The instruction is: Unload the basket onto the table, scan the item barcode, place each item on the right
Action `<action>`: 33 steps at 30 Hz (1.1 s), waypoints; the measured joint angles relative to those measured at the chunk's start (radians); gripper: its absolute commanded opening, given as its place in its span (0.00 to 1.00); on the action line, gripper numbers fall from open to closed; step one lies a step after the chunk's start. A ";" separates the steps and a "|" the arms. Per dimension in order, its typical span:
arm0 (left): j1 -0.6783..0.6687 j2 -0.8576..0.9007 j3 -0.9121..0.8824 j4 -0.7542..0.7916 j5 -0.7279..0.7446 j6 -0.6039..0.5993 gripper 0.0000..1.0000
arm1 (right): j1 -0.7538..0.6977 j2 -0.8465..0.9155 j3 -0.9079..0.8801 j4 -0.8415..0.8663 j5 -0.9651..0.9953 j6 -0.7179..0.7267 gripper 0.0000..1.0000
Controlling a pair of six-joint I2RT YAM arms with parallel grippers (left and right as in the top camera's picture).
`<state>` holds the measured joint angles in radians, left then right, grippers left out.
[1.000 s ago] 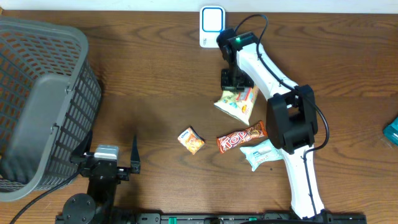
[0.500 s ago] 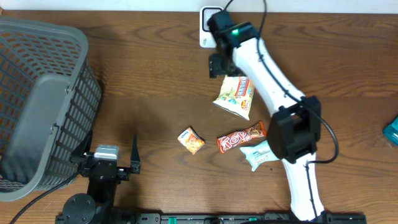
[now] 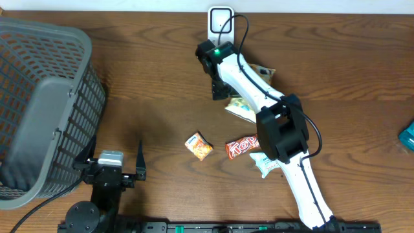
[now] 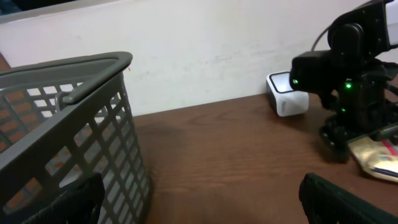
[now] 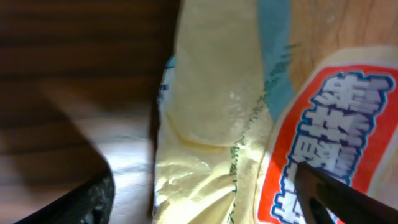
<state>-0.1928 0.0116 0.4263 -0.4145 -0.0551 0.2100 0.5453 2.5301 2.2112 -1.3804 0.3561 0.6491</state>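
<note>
At upper centre of the overhead frame, the right gripper (image 3: pixel 218 89) sits low over the tabletop (image 3: pixel 155 84), over the left edge of the snack bag (image 3: pixel 238 109). The right arm lies across the bag's middle. Only the overhead view shows the full layout:
- white scanner (image 3: pixel 221 19) at the top edge, near the gripper
- grey basket (image 3: pixel 84 110) far left
- small orange packet (image 3: pixel 199 146), red bar wrapper (image 3: pixel 242 147) and pale blue packet (image 3: pixel 266 163) lower centre, well apart from the scanner
- teal object (image 3: pixel 407 137) cut off at the right edge

Right wrist view only: bag surface close up, with one dark finger in each lower corner. Jaws are wide, nothing between them but the bag below. Touching or not: can't tell.

Left wrist view only: side-on look at the scanner standing against the pale wall, with the right gripper over the bag's end at far right. Left gripper (image 3: pixel 111 167) is at lower left of the overhead frame, jaws wide and empty.

Materials:
- bag is glossy crinkled film, pale yellow with a teal strip and a red-orange panel of white and blue characters
- scanner is a rounded rectangle of smooth plastic with a blue-lit face
- basket is rigid plastic lattice with a solid rim
- tabletop is dark brown wood grain

The bag lies flat, printed side up. Its long axis runs diagonally from lower left to upper right of the overhead frame, with the upper end poking out past the arm. No barcode is visible in any view.
</note>
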 measured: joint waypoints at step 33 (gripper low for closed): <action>0.000 0.000 0.000 0.000 0.000 0.000 1.00 | -0.051 -0.048 0.079 -0.093 -1.272 -0.980 0.01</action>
<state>-0.1928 0.0116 0.4263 -0.4149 -0.0547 0.2096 0.4946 2.4817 2.2898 -1.4738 -0.9161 -0.3305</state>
